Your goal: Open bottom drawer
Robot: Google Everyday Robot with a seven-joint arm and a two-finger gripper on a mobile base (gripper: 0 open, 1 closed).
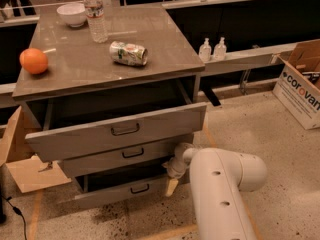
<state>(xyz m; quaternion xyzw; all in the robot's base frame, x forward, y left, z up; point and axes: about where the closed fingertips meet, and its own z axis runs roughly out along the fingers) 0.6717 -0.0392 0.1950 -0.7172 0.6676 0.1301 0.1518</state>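
The gripper (172, 183) was observed low at the right end of the bottom drawer (102, 198), close against its front edge. It was open, though its exact degree of opening could not be determined, and nothing was held. The bottom drawer was found lowest in the grey cabinet (75, 81), partly drawn out beneath the middle drawer (95, 160) and the widely opened top drawer (85, 139). The panel was judged rigid, smooth and free-sliding. The central dark loop handle (140, 188) was considered the proper hold.
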